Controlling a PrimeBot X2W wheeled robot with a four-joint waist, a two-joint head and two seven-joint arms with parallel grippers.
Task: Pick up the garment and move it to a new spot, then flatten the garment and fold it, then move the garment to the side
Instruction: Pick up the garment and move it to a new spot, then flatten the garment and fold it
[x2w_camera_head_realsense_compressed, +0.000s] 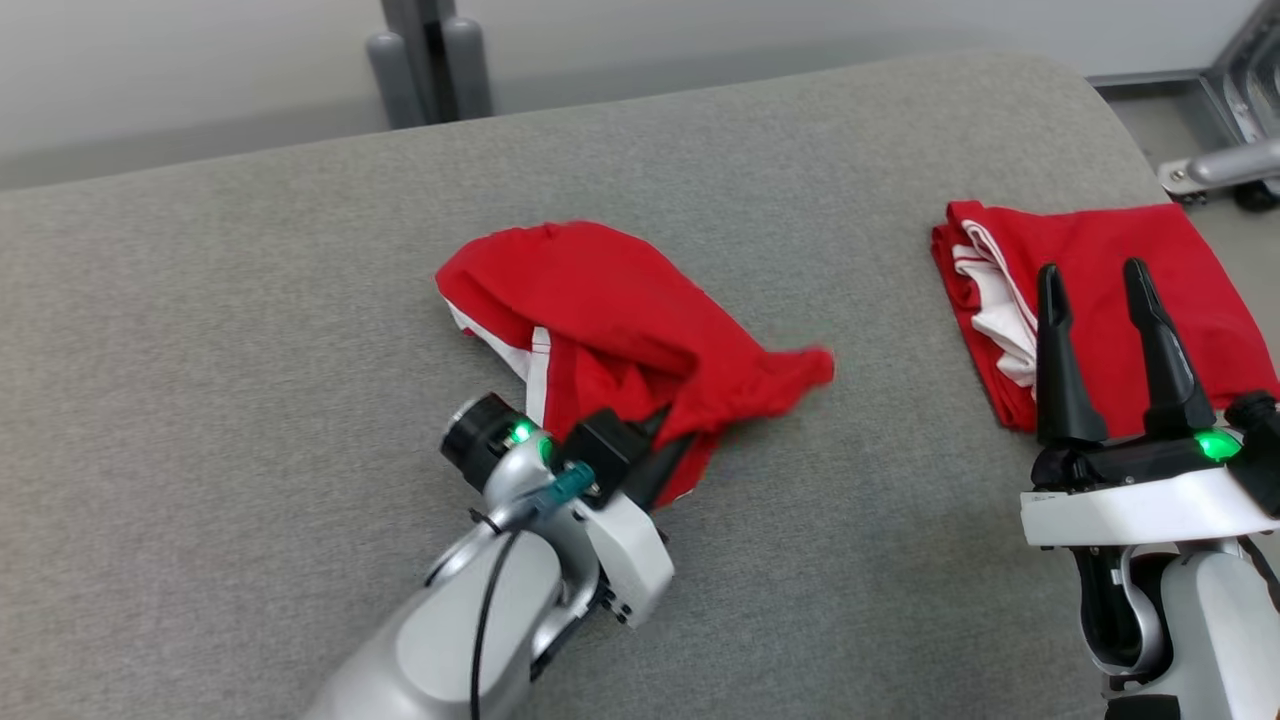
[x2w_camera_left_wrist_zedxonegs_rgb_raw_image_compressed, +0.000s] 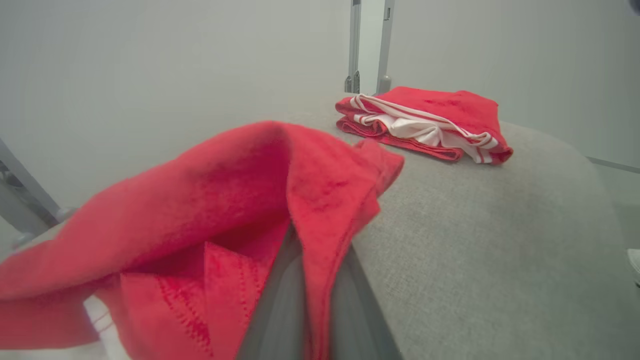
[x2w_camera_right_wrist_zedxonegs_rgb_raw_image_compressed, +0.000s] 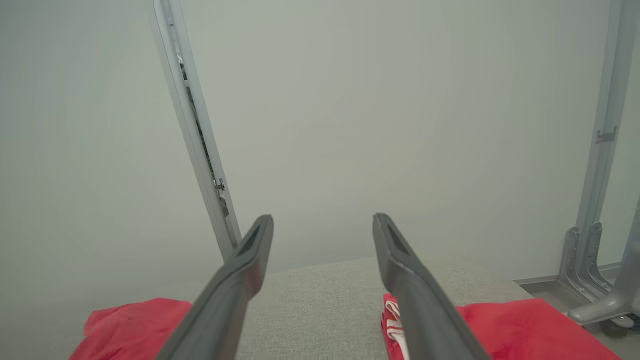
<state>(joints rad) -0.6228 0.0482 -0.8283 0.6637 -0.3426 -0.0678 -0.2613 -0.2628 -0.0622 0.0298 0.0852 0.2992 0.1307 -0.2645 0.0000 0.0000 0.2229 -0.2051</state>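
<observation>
The left end effector (x2w_camera_head_realsense_compressed: 660, 455) is clamped shut on a bunched edge of the crumpled red cloth garment with white trim (x2w_camera_head_realsense_compressed: 600, 300), which lies heaped over and beyond its fingers on the grey fabric worktop (x2w_camera_head_realsense_compressed: 250, 350). The right end effector (x2w_camera_head_realsense_compressed: 1092, 275) gapes wide and empty, with a folded red-and-white garment (x2w_camera_head_realsense_compressed: 1190, 270) just beyond it. With several layers in the pinch, the cloth may slip out or lift doubled. I count two garments, two end effectors and one worktop.

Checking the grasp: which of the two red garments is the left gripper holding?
The crumpled middle garment, pinched by the left gripper; the folded garment lies apart.
</observation>
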